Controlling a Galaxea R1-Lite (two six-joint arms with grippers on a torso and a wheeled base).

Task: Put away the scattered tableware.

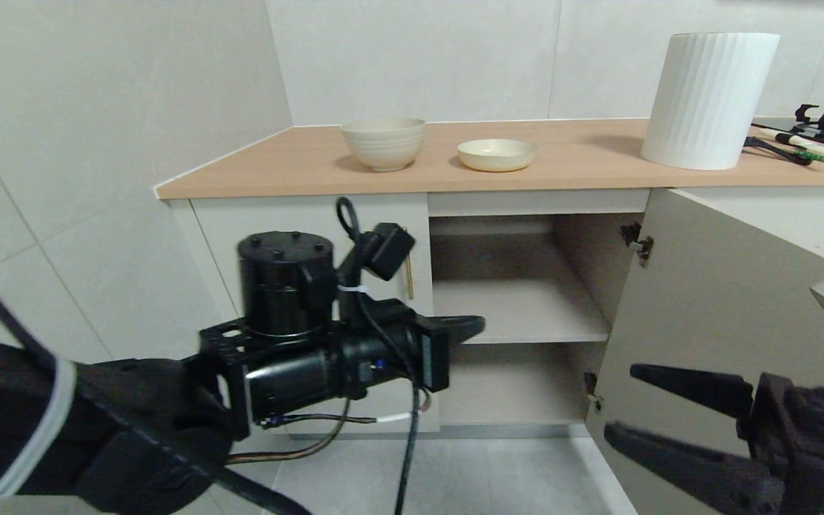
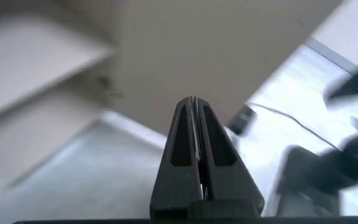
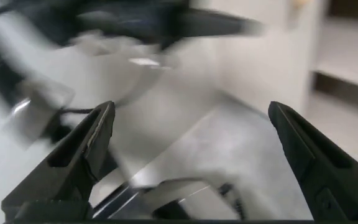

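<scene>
A beige ribbed bowl (image 1: 383, 142) and a shallow cream dish (image 1: 496, 154) sit on the wooden countertop (image 1: 297, 161), near its left part. My left gripper (image 1: 480, 326) is held low in front of the open cabinet, its fingers pressed together with nothing between them; the closed fingertips (image 2: 192, 109) point sideways to the right. My right gripper (image 1: 623, 404) hangs at the lower right beside the cabinet door, open and empty, its two fingers (image 3: 95, 134) spread wide.
The cabinet (image 1: 519, 307) under the counter stands open with a bare shelf; its door (image 1: 712, 315) swings out to the right. A tall white ribbed container (image 1: 709, 100) and several utensils (image 1: 809, 146) stand on the counter's right. Tiled wall on the left.
</scene>
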